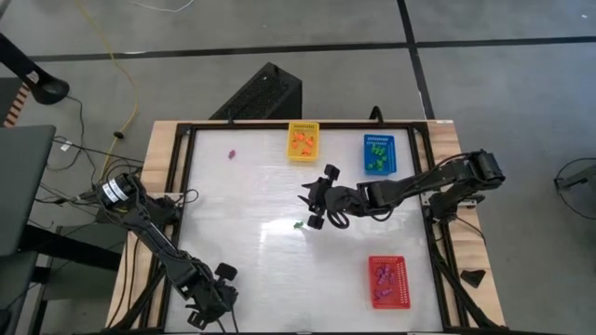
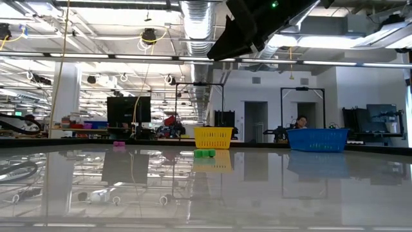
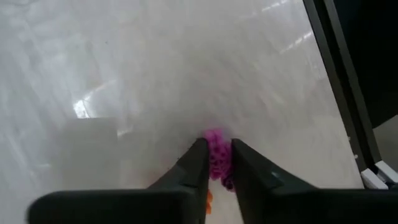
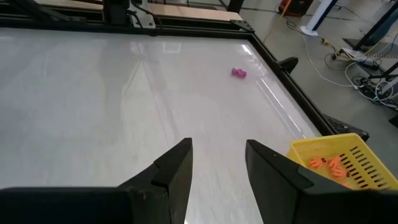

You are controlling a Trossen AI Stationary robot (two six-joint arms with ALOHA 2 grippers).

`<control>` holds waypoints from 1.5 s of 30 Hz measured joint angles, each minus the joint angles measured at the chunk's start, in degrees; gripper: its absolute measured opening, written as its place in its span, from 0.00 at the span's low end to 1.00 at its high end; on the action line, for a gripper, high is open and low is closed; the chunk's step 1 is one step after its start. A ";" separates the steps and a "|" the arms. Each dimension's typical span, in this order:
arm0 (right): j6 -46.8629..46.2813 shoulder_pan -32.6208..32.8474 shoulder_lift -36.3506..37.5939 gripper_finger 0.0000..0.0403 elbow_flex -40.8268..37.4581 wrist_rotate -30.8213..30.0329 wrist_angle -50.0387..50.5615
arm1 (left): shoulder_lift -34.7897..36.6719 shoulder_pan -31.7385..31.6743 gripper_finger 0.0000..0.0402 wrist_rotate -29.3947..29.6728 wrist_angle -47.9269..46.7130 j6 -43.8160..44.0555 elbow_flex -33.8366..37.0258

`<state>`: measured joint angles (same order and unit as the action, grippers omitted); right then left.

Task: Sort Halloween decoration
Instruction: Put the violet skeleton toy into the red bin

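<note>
At the table's near left corner my left gripper (image 1: 212, 312) points steeply down, shut on a small purple trinket (image 3: 216, 149) that shows between its fingertips (image 3: 217, 155) in the left wrist view. An orange speck (image 3: 209, 198) shows under the left finger. My right gripper (image 1: 312, 207) hovers open over the table's middle, with nothing between its fingers (image 4: 217, 155). A green trinket (image 1: 298, 224) lies on the table just near of it. Another purple trinket (image 1: 231, 154) lies at the far left. My left gripper pinches the purple trinket's two sides (image 3: 219, 163) between its two fingers. The fingers come from above, slanting down. The trinket's far end (image 3: 215, 135) pokes out past the fingertips, low at the white tabletop; I cannot tell whether it is lifted.
A yellow basket (image 1: 303, 141) with orange pieces and a blue basket (image 1: 379, 154) with green pieces stand at the far edge. A red basket (image 1: 388, 281) with purple pieces stands near right. A black frame (image 1: 186, 186) rims the table.
</note>
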<state>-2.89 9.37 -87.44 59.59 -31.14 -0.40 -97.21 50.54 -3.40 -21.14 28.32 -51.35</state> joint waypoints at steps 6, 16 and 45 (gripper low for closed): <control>-0.62 0.00 0.00 0.44 0.00 0.02 0.08 | 0.88 -1.18 0.03 -4.33 -0.60 -0.83 -0.25; -4.25 3.07 0.09 0.44 0.02 1.36 4.70 | 11.33 -5.57 0.03 4.29 -3.18 -14.73 -2.99; -37.85 17.13 6.34 0.44 0.02 -7.76 31.43 | 14.54 -63.61 0.03 -19.94 34.70 -40.35 6.49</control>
<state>-40.75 26.50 -81.10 59.61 -38.90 31.03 -82.67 -13.06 -23.34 13.57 -12.03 -44.86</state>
